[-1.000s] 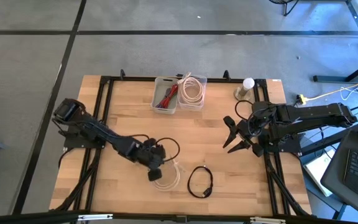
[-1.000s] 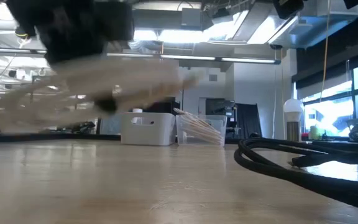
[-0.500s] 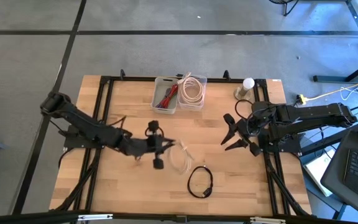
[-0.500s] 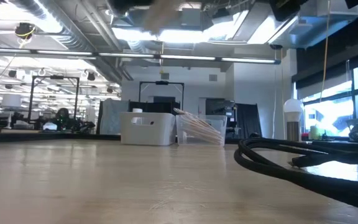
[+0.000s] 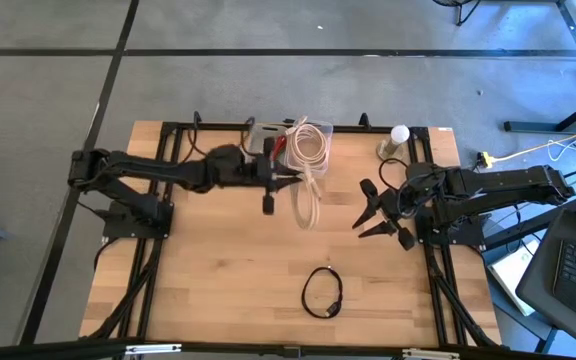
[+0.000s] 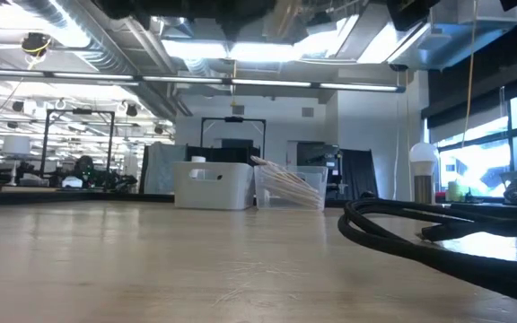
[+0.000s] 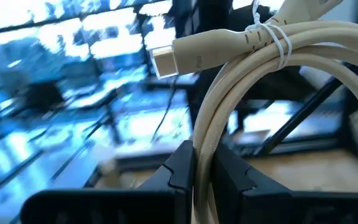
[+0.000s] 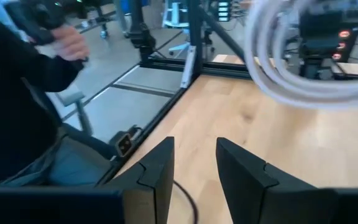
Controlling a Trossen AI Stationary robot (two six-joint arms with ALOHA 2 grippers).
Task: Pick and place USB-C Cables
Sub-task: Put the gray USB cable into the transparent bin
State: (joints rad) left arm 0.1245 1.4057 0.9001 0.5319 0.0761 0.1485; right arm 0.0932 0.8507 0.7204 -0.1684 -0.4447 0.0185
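My left gripper [image 5: 290,180] reaches level across the far half of the table and is shut on a cream-white coiled USB-C cable [image 5: 308,200]. The coil is in the air just in front of two bins. The white bin [image 5: 257,165] holds red cables, and the clear bin [image 5: 311,147] holds more cream coils. A black coiled cable [image 5: 322,292] lies flat on the wood near the front edge. My right gripper [image 5: 372,214] hovers open at the right, with nothing between its fingers. My left gripper pinches the coil's bundled strands [image 7: 204,155] between its two fingers, at one side of the loop. The fingers come level from the table's left. The coil is lifted clear of the table, and its tied connector end [image 7: 185,55] stands beyond the fingertips.
A white ball-topped round object [image 5: 398,137] stands at the far right. Black frame rails run along the table's sides. A seated person [image 8: 23,112] shows beyond the table's edge in the right wrist view. Bare wood lies between the bins and the black coil.
My left gripper has risen from the table's near side and swung toward the far edge and the bins. It has tipped from pointing down to level. The cream coil has gone with it, lifted clear of the wood. The black coil has stayed put.
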